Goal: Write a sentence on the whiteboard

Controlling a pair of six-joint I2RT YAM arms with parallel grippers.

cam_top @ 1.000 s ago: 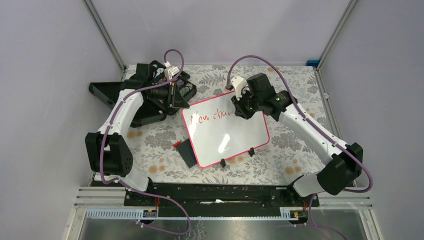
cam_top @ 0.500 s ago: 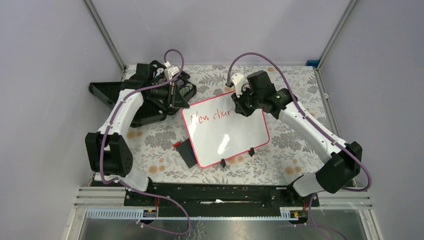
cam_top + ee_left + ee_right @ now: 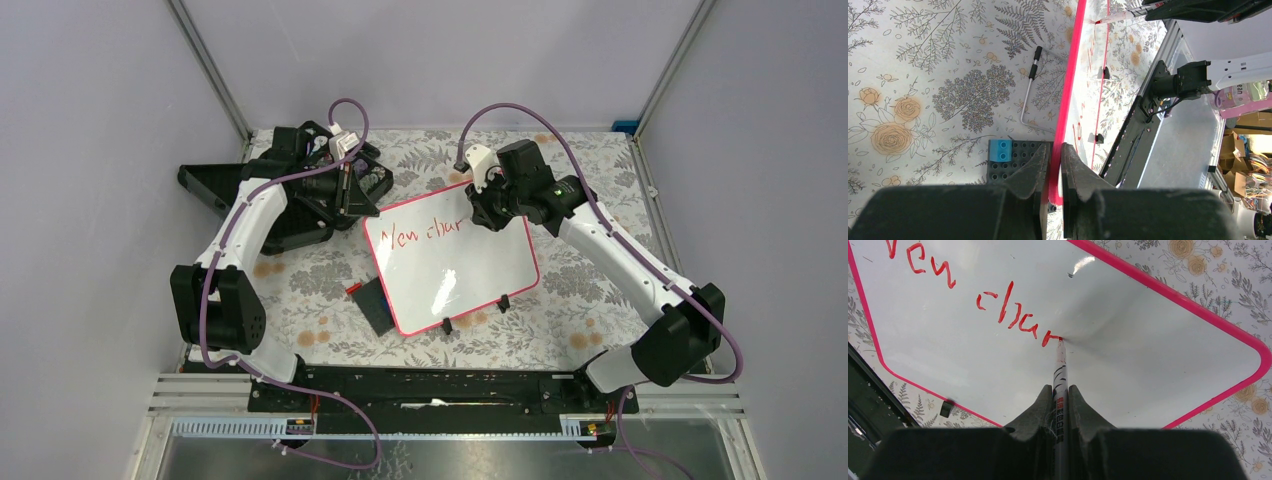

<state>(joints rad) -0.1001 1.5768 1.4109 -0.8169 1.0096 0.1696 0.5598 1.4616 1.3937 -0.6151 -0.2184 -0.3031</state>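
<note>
The whiteboard (image 3: 455,270) with its thin pink frame lies tilted on the floral table; it shows edge-on in the left wrist view (image 3: 1083,85). My left gripper (image 3: 358,210) (image 3: 1055,150) is shut on the board's pink frame at its far left corner. Shut on a white marker (image 3: 1060,370), my right gripper (image 3: 487,215) (image 3: 1060,390) hovers over the board's top edge, with the marker's tip touching the board. The sentence (image 3: 425,232) (image 3: 1008,310) reads roughly "New char" in red, and the tip stands at the end of its last stroke.
A dark grey plate (image 3: 372,305) (image 3: 1013,160) with a blue block (image 3: 1000,150) lies by the board's left edge. An open black case sits at the back left. Two black clip feet (image 3: 445,324) stick out from the board's near edge. A wire stand (image 3: 1028,95) lies behind the board.
My right gripper barely moved. The left arm and the board stayed put.
</note>
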